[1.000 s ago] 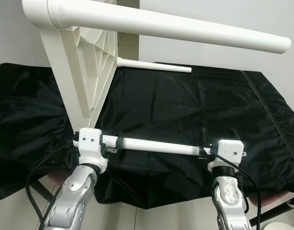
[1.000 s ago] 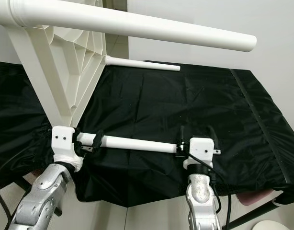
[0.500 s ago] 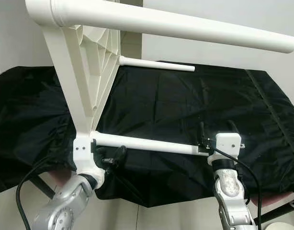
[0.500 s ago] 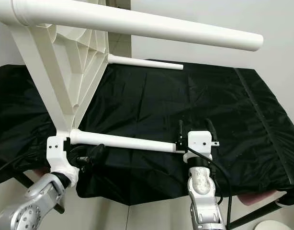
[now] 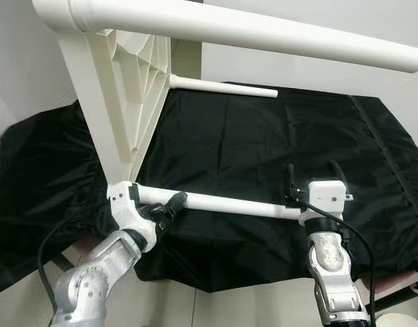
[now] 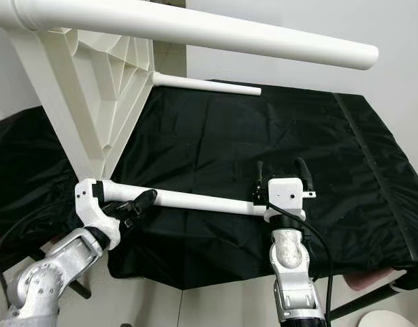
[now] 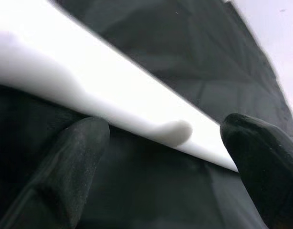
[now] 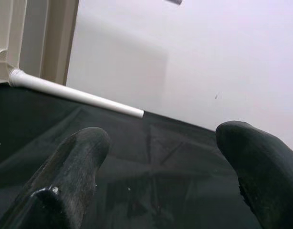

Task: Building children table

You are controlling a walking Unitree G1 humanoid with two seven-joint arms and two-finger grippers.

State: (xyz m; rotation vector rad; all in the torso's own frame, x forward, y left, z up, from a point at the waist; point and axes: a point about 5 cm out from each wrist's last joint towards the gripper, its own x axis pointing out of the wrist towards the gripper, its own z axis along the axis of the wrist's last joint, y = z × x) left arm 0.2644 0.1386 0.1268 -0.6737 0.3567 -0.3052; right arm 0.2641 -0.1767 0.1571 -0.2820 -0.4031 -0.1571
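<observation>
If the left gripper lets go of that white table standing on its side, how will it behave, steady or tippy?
Probably steady: the table stands on edge on the black cloth, its legs sticking out sideways. It looks like stiff ribbed plastic, so likely light and rigid. The left gripper sits open by the lowest leg; the right gripper, open, is at that leg's tip.

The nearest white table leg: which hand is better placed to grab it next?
Probably left. The left hand is open with the leg crossing between its fingers; the right hand points up beside the leg's tip.
</observation>
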